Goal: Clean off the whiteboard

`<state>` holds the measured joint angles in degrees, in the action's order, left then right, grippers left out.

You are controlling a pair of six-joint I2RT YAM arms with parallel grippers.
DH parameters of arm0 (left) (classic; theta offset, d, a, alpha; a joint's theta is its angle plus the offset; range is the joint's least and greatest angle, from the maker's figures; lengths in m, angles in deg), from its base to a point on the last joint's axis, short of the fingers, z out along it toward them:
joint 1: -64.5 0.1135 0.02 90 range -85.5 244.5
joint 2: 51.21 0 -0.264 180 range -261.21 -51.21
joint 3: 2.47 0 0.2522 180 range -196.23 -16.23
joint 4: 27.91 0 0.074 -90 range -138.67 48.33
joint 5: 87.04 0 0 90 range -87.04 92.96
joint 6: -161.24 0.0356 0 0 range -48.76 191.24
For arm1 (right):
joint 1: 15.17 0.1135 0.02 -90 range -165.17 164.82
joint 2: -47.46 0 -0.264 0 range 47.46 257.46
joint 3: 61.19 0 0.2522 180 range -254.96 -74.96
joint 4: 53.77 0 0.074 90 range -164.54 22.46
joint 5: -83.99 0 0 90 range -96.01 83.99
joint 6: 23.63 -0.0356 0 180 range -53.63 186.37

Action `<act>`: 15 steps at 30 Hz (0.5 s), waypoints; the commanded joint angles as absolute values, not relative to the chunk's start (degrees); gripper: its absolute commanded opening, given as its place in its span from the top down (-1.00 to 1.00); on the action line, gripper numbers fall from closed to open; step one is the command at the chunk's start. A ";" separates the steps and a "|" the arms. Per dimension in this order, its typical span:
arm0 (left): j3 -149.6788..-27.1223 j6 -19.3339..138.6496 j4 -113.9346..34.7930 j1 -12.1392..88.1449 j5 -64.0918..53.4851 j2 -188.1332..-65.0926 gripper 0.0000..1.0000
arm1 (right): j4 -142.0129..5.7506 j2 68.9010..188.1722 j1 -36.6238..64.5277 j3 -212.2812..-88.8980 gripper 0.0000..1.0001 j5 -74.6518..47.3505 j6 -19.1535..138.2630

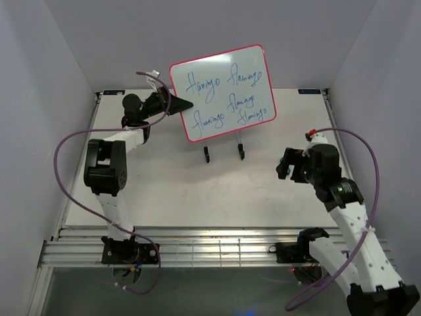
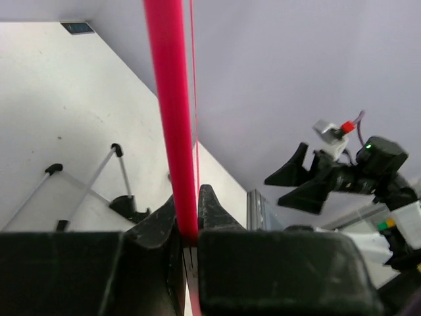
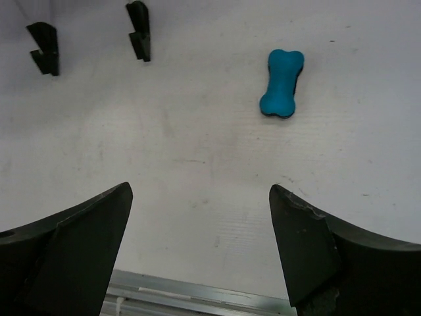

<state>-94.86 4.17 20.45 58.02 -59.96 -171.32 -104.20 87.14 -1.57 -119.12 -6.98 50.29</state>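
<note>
Whiteboard (image 1: 223, 92) edge pinched in left tool (image 1: 187, 103), right tool (image 1: 284, 164) apart

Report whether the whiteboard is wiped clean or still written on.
Written on: the whiteboard carries blue handwriting across its face in the top view, with no wiped patch visible.

Left pincer (image 2: 189, 212) apparently pinches the whiteboard (image 2: 170, 99) edge-on.

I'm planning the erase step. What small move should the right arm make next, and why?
Probably ease the open right gripper forward and slightly right, over the blue eraser lying free on the table. The left gripper clamps the whiteboard by its pink edge, and blue writing covers it.
</note>
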 commanded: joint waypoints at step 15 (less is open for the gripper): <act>-62.64 21.22 -29.60 61.25 -29.16 -102.39 1.00 | -99.97 124.17 -12.71 -138.86 -0.99 -13.56 60.74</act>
